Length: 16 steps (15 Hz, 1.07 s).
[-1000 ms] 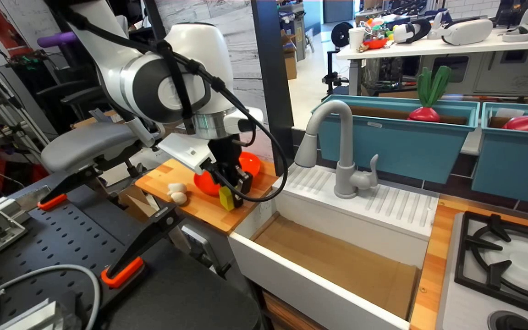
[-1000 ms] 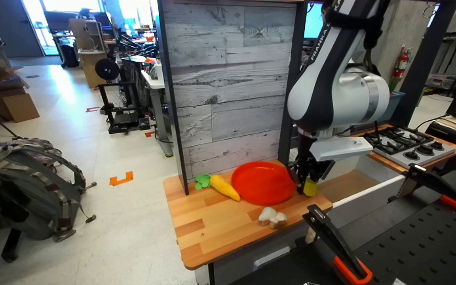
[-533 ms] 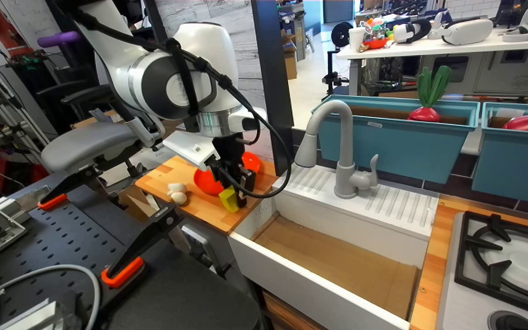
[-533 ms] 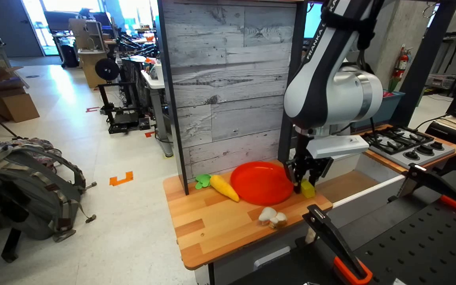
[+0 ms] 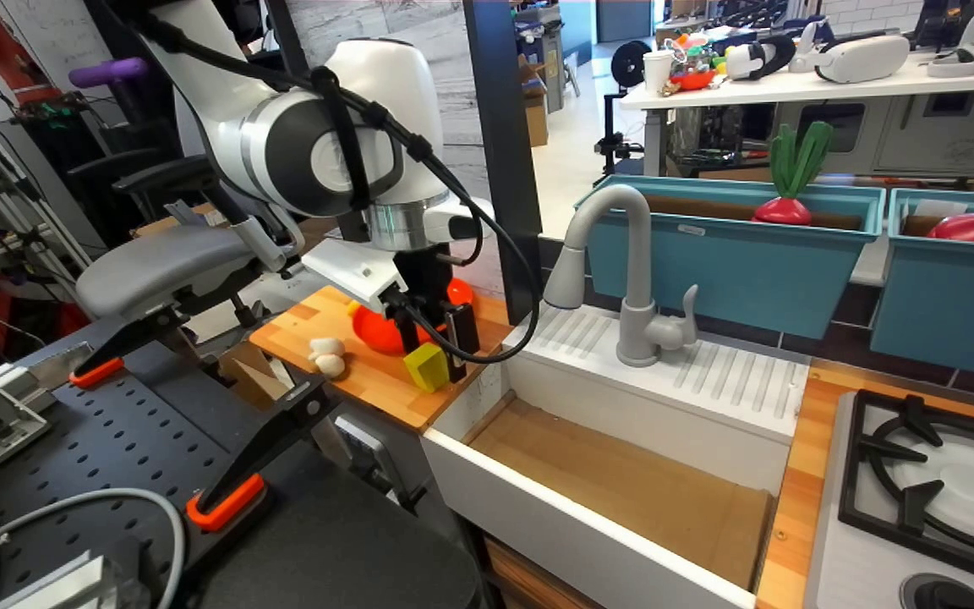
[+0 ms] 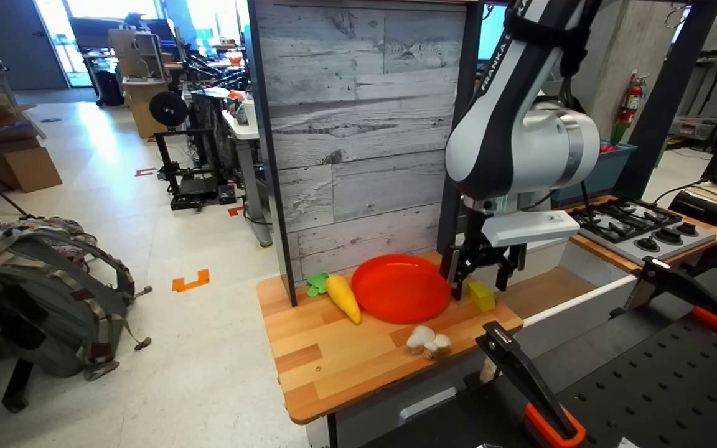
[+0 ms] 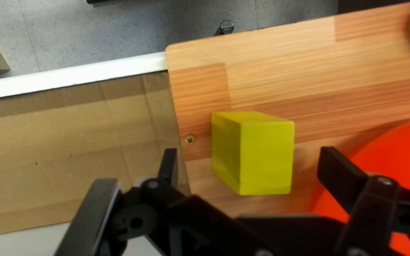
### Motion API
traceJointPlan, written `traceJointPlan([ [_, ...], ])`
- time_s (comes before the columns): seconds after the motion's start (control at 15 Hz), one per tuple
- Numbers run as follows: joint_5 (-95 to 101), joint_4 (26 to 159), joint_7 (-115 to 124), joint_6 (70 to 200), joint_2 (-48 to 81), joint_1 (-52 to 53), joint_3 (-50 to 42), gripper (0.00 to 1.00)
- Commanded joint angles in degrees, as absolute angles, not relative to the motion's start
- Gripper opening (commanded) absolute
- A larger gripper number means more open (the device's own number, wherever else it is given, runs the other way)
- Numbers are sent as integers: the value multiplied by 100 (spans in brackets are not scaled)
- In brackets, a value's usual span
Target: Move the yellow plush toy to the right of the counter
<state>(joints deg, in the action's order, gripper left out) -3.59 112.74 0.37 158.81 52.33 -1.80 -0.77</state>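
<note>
Block-shaped and bright yellow, the yellow plush toy [image 7: 266,158] stands on the wooden counter [image 6: 333,348], close to the edge by the sink. My gripper [image 6: 479,290] is open around it. In the wrist view one finger [image 7: 169,165] is on the sink side and the other on the plate side, with gaps between both and the toy. Both exterior views also show the toy [image 5: 428,369] low between the spread fingers.
A red plate [image 6: 399,289] lies right beside the plate-side finger. Beyond it is a yellow carrot [image 6: 343,298] with a green top. White mushrooms [image 6: 428,341] sit near the front edge. The sink [image 5: 614,482] with its grey faucet [image 5: 635,279] adjoins the counter.
My gripper has opened and let go of the toy, which now rests on the counter. The plate and carrot have shifted away from the sink, and the carrot has turned a little.
</note>
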Motion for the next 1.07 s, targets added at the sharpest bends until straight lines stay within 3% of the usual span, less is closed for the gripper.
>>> traceJointPlan([
  [0.0, -294, 11410, 24, 15886, 5029, -172, -47, 100],
  [0.73, -292, 12990, -346, 16527, 3245, -249, 354, 100],
  [1.0, -292, 12722, -214, 16367, 3423, -124, 265, 100],
])
